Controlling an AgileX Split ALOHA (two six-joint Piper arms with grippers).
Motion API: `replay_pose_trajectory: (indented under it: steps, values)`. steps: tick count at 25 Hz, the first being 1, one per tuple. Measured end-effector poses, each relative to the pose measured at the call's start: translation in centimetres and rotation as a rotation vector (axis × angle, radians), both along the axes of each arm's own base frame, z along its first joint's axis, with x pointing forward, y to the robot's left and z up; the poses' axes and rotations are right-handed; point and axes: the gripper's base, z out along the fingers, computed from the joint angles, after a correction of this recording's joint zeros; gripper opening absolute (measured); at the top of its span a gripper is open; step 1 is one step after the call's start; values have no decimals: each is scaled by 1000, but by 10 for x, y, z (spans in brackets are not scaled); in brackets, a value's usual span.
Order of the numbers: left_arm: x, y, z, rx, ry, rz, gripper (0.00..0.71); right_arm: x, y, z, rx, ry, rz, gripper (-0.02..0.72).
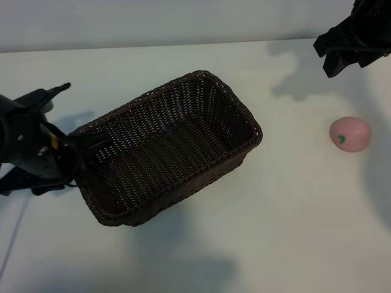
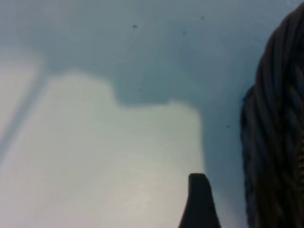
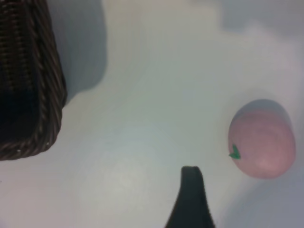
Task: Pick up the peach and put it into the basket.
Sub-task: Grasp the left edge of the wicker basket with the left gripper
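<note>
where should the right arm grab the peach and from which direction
Probably around its widest middle, from straight above. The peach is a small smooth ball lying alone on the bare table, apart from the basket, so nothing blocks a top-down approach. The right gripper hangs above and behind it, jaws open; centring them across the round sides should limit slipping.

Looks like a lab or robot test bench, not a home. Plain white table [image 1: 201, 256] fills the view, pale blank wall [image 1: 153, 21] behind it, no furniture or household clutter. Two black robot arms reach in from either side, hard shadows on the tabletop. Only props out: a wicker basket [image 1: 168, 146] and a toy peach [image 1: 350, 133], staged setup.
</note>
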Motion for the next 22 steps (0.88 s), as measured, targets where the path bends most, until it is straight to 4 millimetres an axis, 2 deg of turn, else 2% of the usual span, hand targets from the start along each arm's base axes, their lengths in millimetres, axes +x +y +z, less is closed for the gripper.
replay_pose_trajectory:
  steps: [14, 22]
  values:
    - [12, -8, -30, -35, 37, 35, 531, 0, 1, 0, 13, 3, -1, 551]
    - [15, -11, -39, -52, 47, 52, 526, 0, 1, 0, 14, 4, -1, 550]
